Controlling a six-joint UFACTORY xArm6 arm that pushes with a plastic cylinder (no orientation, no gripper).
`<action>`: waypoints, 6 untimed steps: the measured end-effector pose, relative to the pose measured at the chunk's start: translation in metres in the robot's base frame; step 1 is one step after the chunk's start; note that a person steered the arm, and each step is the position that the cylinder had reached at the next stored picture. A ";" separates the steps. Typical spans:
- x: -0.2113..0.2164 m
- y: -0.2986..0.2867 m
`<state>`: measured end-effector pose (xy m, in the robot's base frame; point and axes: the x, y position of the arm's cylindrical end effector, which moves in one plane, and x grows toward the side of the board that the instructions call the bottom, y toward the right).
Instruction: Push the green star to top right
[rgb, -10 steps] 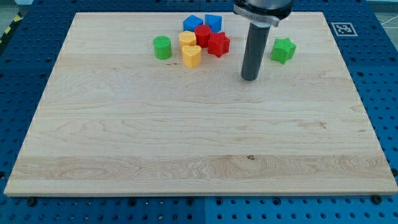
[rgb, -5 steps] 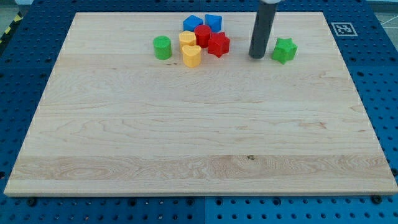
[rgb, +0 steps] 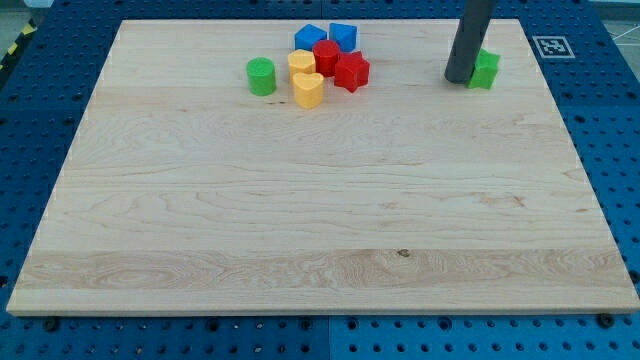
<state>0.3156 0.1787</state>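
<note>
One dark rod's lower end, my tip (rgb: 460, 80), having no pincer to spread or press, is touching the left side of the green star-shaped block (rgb: 485, 69) sitting near the wooden worktop's (rgb: 300, 220) top right corner.

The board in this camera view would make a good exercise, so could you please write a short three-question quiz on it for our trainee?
1. True or false: my tip stands at the view's left of the green star, right against it.
2. Which block is nearest the green cylinder? A) blue cube B) yellow block C) red star
3. Fill in: the green star lies near the board's top ___ corner.

Key
1. True.
2. B: a yellow block is closest; the blue cube and red star lie further toward the view's right.
3. Right.
</note>
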 end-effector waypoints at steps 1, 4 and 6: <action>0.004 -0.001; 0.036 0.021; -0.020 0.032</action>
